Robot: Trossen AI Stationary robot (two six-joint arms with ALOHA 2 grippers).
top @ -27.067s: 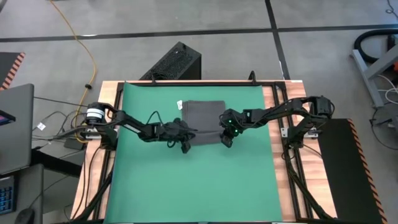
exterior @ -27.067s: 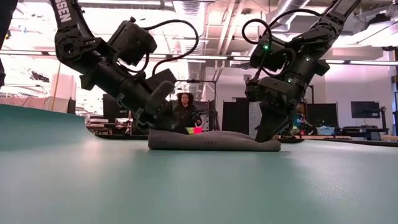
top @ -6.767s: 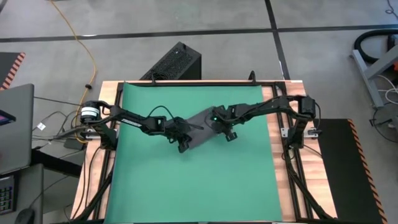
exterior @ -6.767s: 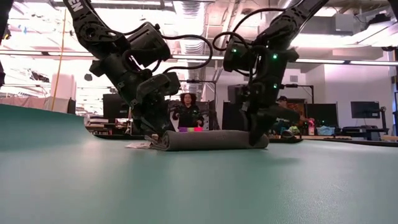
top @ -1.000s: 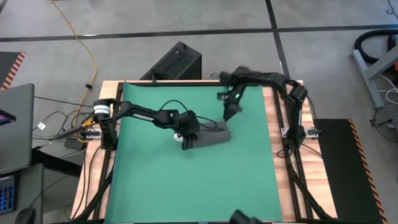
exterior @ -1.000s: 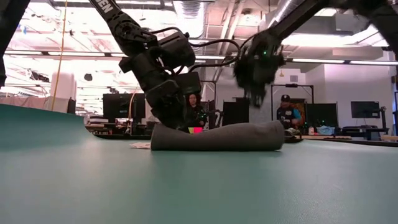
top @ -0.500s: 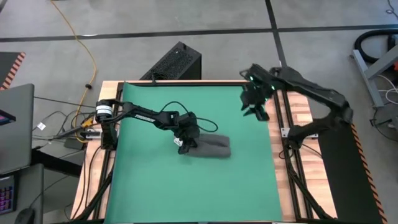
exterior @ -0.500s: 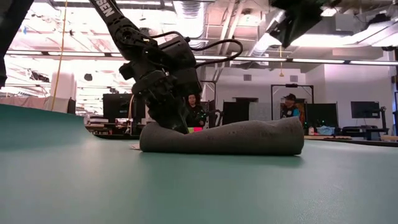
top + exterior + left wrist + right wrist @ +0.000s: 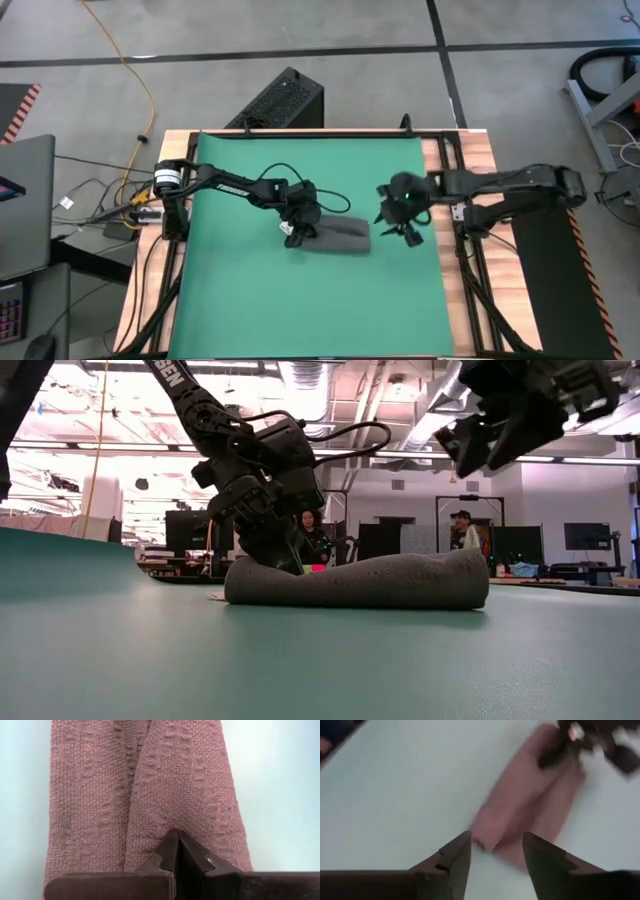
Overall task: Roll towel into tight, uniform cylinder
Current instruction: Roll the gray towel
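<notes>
- The left tool point(image 9: 291, 232) is clenched tight, its two tips pressed together and planted on the left end of the towel point(image 9: 338, 238). By my reckoning it pins that end so the roll cannot spring loose.
- The right tool point(image 9: 404, 229) hangs above the table off the towel's right end, near it but not touching, with its jaws spread and nothing between them. It looks placed to come in on the free end.
- The towel lies rolled into a short dark log around the middle of the green mat point(image 9: 240, 310), running left to right and tilted a little.
- From above, the roll reads as a bar creased along its length.
- The low view shows the towel point(image 9: 360, 582) sagging in the middle and fatter at its right end, so it is not yet a uniform cylinder. It also shows the right tool point(image 9: 480, 450) well clear above.
- The left wrist view shows a crease running down the length of the towel point(image 9: 100, 800), like two lobes side by side.
- The right wrist view shows the open end of the towel point(image 9: 520, 830), which looks flattened rather than round.
</notes>
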